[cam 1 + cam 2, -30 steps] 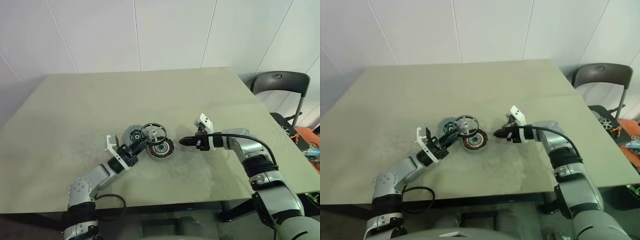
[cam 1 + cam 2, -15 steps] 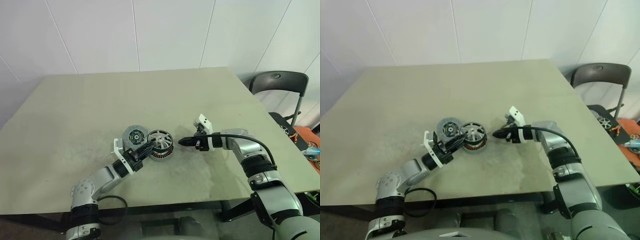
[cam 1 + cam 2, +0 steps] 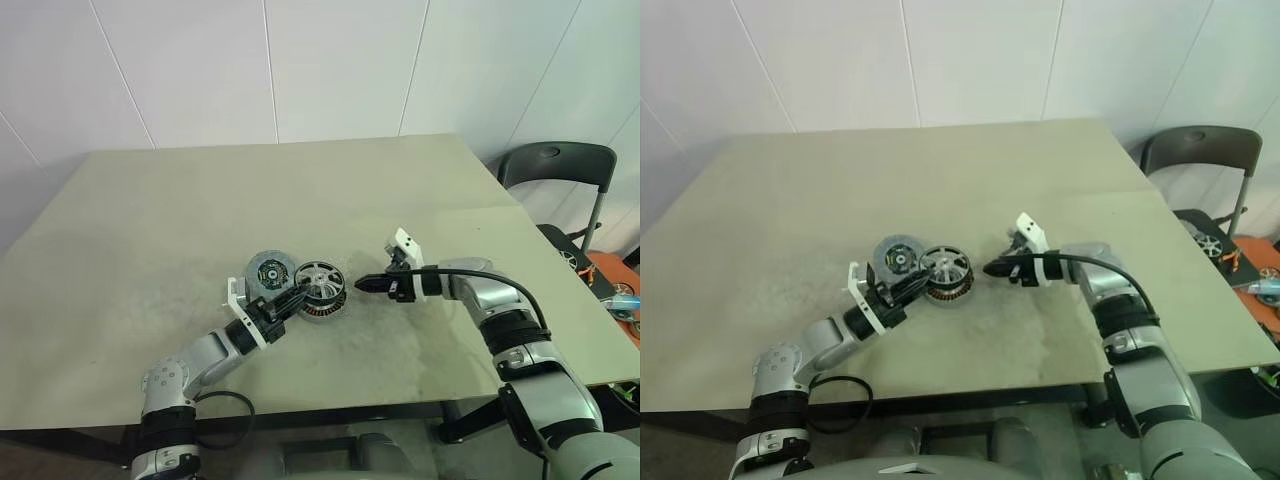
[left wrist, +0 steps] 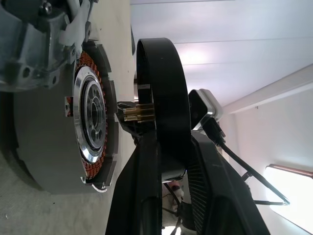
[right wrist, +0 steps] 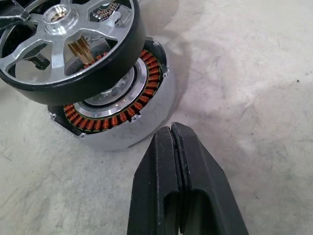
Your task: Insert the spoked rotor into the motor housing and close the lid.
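My left gripper (image 3: 299,295) is clamped on the dark rim of the spoked rotor (image 5: 63,39), and the rotor hangs tilted just above the copper-wound stator (image 5: 122,115) near the middle of the table (image 3: 150,200). It is not seated: the windings show on one side, and the rim hangs over the other side. I judge that the step is to bring the rotor flat and centred. To do it well I want to level the wrist first, put the silver hub over the stator's centre, and only then lower. If I press while it is tilted, the rim can jam on the windings or push the stator away.

My right gripper (image 3: 362,285) is pressed shut with nothing in it. It points at the stator from the other side, close but not touching, so it could steady the base.

The lid, light-grey with a black centre, lies just beside the stator, close to my left fingers. I must not knock it. A dark chair (image 3: 555,165) stands past the far right corner of the table, out of the way
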Controlling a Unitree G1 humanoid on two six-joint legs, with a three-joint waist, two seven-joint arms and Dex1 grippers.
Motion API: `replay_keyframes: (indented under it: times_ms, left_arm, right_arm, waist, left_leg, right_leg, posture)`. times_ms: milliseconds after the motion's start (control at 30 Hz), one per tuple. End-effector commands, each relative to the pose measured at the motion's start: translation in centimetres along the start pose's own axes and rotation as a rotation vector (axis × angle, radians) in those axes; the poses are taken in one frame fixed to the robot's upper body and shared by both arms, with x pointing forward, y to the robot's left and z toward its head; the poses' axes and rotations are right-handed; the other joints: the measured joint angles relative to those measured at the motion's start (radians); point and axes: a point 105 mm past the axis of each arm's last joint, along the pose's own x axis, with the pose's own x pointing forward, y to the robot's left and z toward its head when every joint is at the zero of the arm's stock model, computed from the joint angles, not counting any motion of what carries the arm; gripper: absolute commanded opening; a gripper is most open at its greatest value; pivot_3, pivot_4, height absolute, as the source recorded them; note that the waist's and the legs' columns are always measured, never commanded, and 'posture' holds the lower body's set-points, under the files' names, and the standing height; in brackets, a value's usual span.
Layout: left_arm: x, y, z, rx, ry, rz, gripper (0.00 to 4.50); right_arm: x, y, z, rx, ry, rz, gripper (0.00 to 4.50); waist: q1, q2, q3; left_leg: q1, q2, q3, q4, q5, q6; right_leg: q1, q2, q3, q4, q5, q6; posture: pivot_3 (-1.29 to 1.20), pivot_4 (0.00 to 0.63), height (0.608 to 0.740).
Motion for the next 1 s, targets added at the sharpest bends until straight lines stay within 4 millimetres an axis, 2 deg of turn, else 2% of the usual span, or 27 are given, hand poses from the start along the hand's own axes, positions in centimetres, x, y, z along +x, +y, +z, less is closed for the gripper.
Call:
replay_keyframes:
  times_ms: [33, 400, 467, 600, 833, 1000]
  left_arm:
    - [-0.3, 0.8, -0.2, -0.01, 0.016, 0.04, 0.42]
    - [-0.2, 0.9, 0.0, 0.008, 0.02, 0.068, 0.42]
    - [-0.2, 1.1, -0.2, 0.03, 0.033, 0.09, 1.14]
    - [-0.2, 1.0, 0.3, 0.08, 0.028, 0.119, 2.28]
    - [-0.5, -0.7, 0.7, 0.341, 0.13, 0.172, 4.49]
    - [-0.6, -2.4, 1.5, 0.547, 0.177, 0.197, 4.49]
  right_arm:
    - [-0.1, -0.1, 1.1, -0.029, -0.031, -0.004, 0.0]
    - [0.1, -0.2, 1.1, -0.028, -0.035, -0.011, 0.0]
    - [0.1, -0.2, 1.2, -0.03, -0.037, -0.014, 0.0]
    - [0.1, -0.4, 1.2, -0.035, -0.037, -0.024, 0.0]
    - [0.2, -0.5, 1.1, -0.034, -0.039, -0.029, 0.0]
    - [0.4, -0.4, 1.2, -0.038, -0.041, -0.023, 0.0]
  waist:
    - [0.0, 0.0, 0.0]
    - [0.0, 0.001, 0.0]
    - [0.0, 0.001, 0.0]
    - [0.0, 0.001, 0.0]
    - [0.001, 0.001, 0.0]
    - [-0.001, 0.001, 0.0]
  left_leg:
    - [0.0, 0.0, 0.0, 0.0, 0.0, 0.0]
    - [0.0, 0.0, 0.0, 0.0, 0.0, 0.0]
    - [0.0, 0.0, 0.0, 0.0, 0.0, 0.0]
    - [0.001, 0.0, 0.0, 0.0, 0.0, 0.0]
    - [0.002, 0.0, 0.0, 0.003, 0.0, 0.0]
    - [0.003, 0.0, 0.001, 0.002, 0.001, 0.0]
  right_leg:
    - [0.0, 0.0, 0.0, 0.0, 0.0, 0.0]
    - [0.0, 0.0, 0.0, 0.0, 0.0, 0.0]
    - [0.0, 0.0, 0.0, 0.0, 0.0, 0.0]
    - [0.0, 0.0, 0.0, 0.0, 0.0, 0.0]
    - [0.003, 0.001, 0.0, 0.0, 0.001, -0.002]
    - [0.004, 0.001, 0.001, 0.0, 0.002, -0.002]
  posture:
    - [0.0, 0.0, 0.74]
    - [0.0, 0.0, 0.74]
    - [0.0, 0.0, 0.74]
    - [0.0, 0.0, 0.74]
    - [0.0, 0.0, 0.74]
    - [0.0, 0.0, 0.74]
